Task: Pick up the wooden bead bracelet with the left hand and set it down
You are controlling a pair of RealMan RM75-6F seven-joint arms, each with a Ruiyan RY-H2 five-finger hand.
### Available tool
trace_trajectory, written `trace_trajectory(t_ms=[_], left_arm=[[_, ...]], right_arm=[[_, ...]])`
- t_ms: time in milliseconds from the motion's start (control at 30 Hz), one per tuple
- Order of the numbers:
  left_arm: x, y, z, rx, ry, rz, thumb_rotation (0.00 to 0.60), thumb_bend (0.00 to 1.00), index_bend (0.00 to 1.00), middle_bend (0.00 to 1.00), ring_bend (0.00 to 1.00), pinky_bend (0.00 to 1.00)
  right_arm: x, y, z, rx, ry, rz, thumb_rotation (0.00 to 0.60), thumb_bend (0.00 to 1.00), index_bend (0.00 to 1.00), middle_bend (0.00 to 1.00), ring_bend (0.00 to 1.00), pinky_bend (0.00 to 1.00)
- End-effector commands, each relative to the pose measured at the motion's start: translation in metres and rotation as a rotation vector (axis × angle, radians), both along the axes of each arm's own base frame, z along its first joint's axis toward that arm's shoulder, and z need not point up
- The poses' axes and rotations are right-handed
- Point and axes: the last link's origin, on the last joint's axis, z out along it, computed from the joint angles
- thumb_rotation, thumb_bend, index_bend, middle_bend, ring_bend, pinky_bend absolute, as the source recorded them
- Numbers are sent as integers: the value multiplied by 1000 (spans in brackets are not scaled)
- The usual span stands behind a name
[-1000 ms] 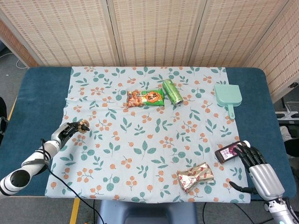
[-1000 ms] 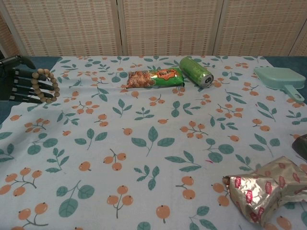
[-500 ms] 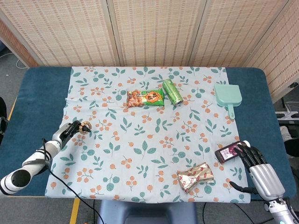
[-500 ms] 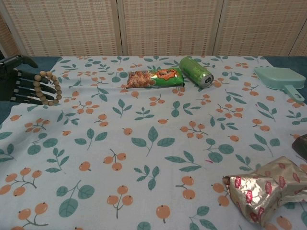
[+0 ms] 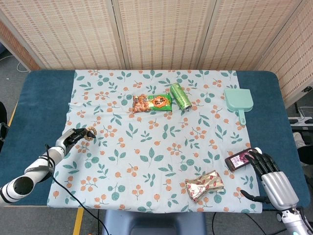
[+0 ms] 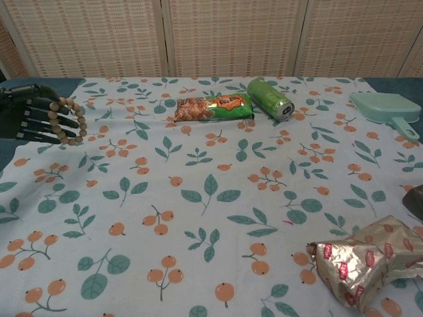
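Chest view showed your left hand (image 6: 30, 119) at the left edge of the surface (image 6: 211, 218), its dark fingers (image 6: 46, 113) threaded through the wooden bead bracelet (image 6: 69, 121), which hung looped over them above the leaf-printed cloth rather than lying on it. The loop stood nearly on edge, its long axis running roughly up and down and its open face turned toward the middle of the surface. Because the beads hung looped over the fingers, any tilt of your wrist downward or early spreading could have let the bracelet slide off and roll; equally, on release the loop might have snagged on a finger and been dragged along when you withdrew. In the head view the same bracelet (image 5: 89, 132) sat at the tip of your left hand (image 5: 73, 137) near the cloth's left border. Your right hand (image 5: 264, 164) lay at the near right beside a dark packet (image 5: 236, 160), fingers spread, gripping nothing. Farther back, the snack bag (image 5: 152, 103) and green can (image 5: 180, 96) were well apart from the bracelet.
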Motion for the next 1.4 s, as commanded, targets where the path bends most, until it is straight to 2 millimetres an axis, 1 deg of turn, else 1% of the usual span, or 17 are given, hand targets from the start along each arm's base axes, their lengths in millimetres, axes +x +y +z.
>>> trace_trajectory(t_ms=[33,133,200,367,500,533,600,700,767,800,867,900,1000,1133,1233,1300,1400], left_arm=[[0,0,0,-1,1,1,369,586,563,430,213,0],[0,-1,0,-4,3,-2,378,613,563,429,214,0],[0,-1,-1,-8,6,-6,384,653,563,429,214,0],[1,-2,0,-18,16,-20,400,781,563,429,214,0],[3,-2,0,-20,19,-23,427,891,563,429,213,0],[3,-2,-1,-24,25,-27,438,922,563,429,213,0],[3,-2,-2,-29,33,-34,493,984,563,429,213,0],[4,-2,-2,-35,36,-39,575,1000,562,429,213,0],[4,-2,-1,-30,34,-39,598,1000,555,427,214,0],[4,-2,-1,-25,31,-38,599,985,546,424,214,0],[4,-3,0,-14,25,-35,598,905,522,416,213,0],[3,-4,0,-9,23,-31,577,840,509,412,213,0],[1,-6,0,3,5,-16,465,672,485,407,208,0],[-2,-8,1,9,-2,-9,388,516,475,406,207,0],[-5,-10,1,18,10,-24,345,471,452,400,203,0],[-6,-14,1,29,39,-53,337,463,416,390,193,0],[-7,-26,-3,43,80,-109,337,459,381,371,181,0]], right_arm=[[0,0,0,-2,-1,0,413,127,0,0,0,0],[0,0,1,-4,-3,-1,413,132,0,0,0,0],[0,0,1,-6,-3,1,413,138,0,0,0,0],[0,1,2,-8,-5,0,413,141,0,0,0,0],[1,1,2,-8,-5,3,413,142,0,0,0,0],[1,1,2,-10,-4,3,413,144,0,0,0,0],[1,1,2,-12,-5,2,412,154,0,0,0,0],[1,1,3,-15,-6,3,413,165,0,0,0,0],[1,1,3,-16,-7,3,413,166,0,0,0,0],[1,1,3,-16,-7,2,412,166,0,0,0,0],[1,2,3,-14,-6,1,412,166,0,0,0,0],[1,2,3,-14,-6,1,413,166,0,0,0,0],[1,2,3,-11,-6,3,413,166,0,0,0,0],[1,2,2,-6,-4,2,412,166,0,0,0,0],[1,2,2,-6,-2,4,413,166,0,0,0,0],[2,2,2,-7,-1,5,413,166,0,0,0,0],[2,2,1,-5,1,3,414,166,0,0,0,0]])
